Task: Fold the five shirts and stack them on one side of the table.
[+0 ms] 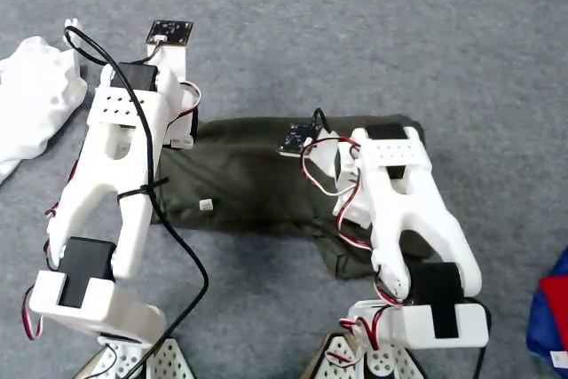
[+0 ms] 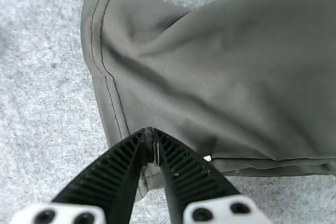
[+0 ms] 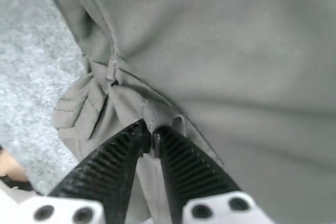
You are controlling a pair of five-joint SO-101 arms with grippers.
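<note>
An olive-green shirt (image 1: 248, 175) lies partly folded in the middle of the grey table, between my two arms. In the left wrist view my left gripper (image 2: 151, 148) is shut on nothing, held above the shirt (image 2: 220, 77) near its stitched hem. From above, that gripper (image 1: 180, 130) sits at the shirt's left edge. My right gripper (image 3: 152, 136) is shut on a bunched fold of the shirt (image 3: 236, 51) beside a seam. In the high view it (image 1: 325, 153) is over the shirt's right half, its fingertips hidden under the wrist.
A crumpled white shirt (image 1: 35, 95) lies at the table's far left. A red and blue garment (image 1: 552, 308) pokes in at the right edge. Bare grey felt (image 1: 355, 51) stretches behind the olive shirt.
</note>
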